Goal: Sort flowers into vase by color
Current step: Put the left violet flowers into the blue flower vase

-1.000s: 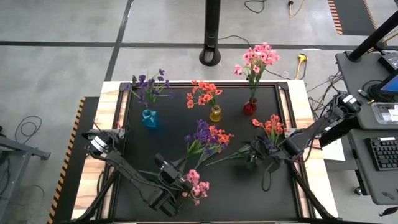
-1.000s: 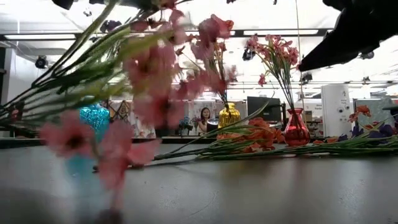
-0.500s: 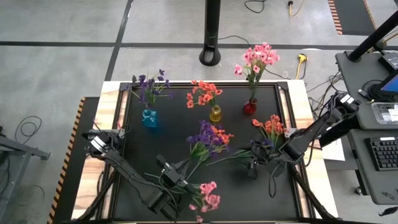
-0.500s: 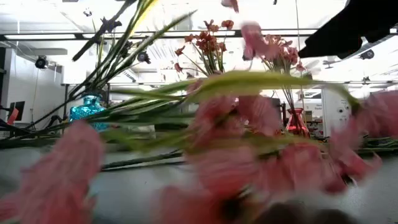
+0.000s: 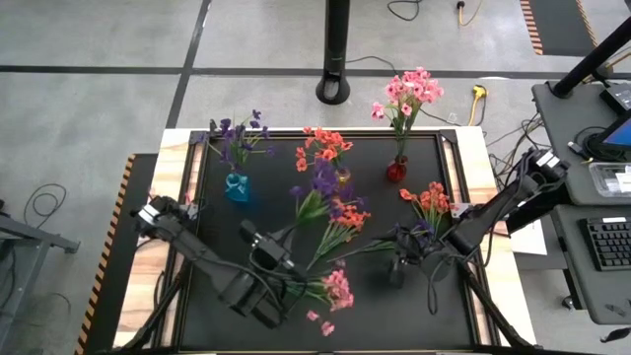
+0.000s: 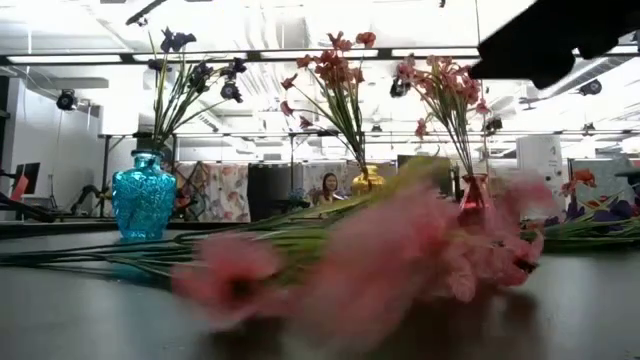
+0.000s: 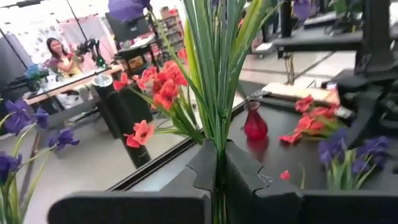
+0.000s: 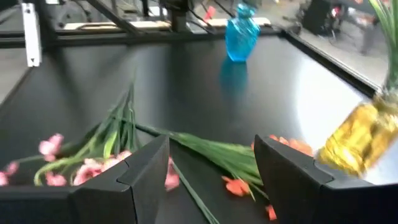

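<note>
- My left end effector (image 5: 264, 254) is clamped on green stems (image 7: 219, 93); that purple spray (image 5: 317, 187) reaches toward the yellow vase (image 5: 342, 179).
- My right end effector (image 5: 402, 258) stands wide, holding nothing, over an orange-red spray (image 5: 347, 215).
- A pink spray (image 5: 335, 288) lies on the bench (image 5: 276, 207) near the front.

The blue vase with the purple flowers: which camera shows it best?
The low view: the blue vase stands sharp in full side profile, purple flowers rising from it. The high view shows it small, from above. The right wrist view has it far off, its top cut off. The left wrist view misses it.
</note>
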